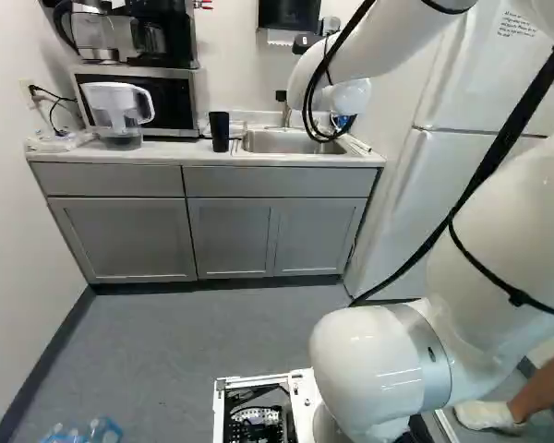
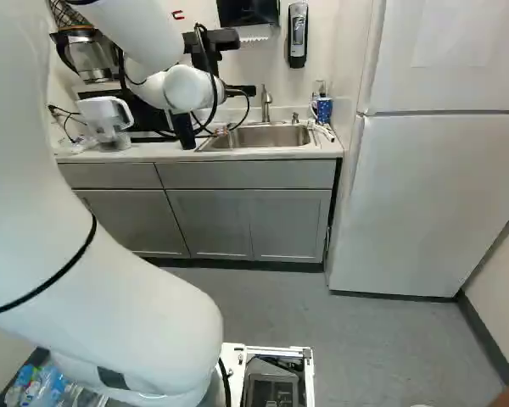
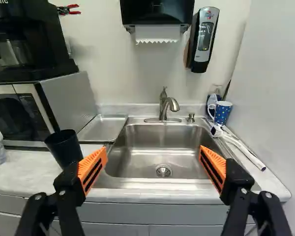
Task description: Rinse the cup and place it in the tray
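The tall black tapered cup [image 3: 65, 147], the likelier one to rinse, stands upright on the pale stone-look counter [image 3: 20, 173], just outside one of the gripper's fingers. It looks like plastic: probably light, fairly stiff, unlikely to shatter, but easily tipped and slippery once wet. A level pinch around its middle should suit, gentle enough not to squeeze the wall in. The black gripper with orange pads [image 3: 152, 160] is spread wide, holding nothing, before the stainless-steel sink [image 3: 130, 160]; the shallow metal tray [image 3: 104, 129] lies between sink and silver-black microwave [image 3: 71, 101].
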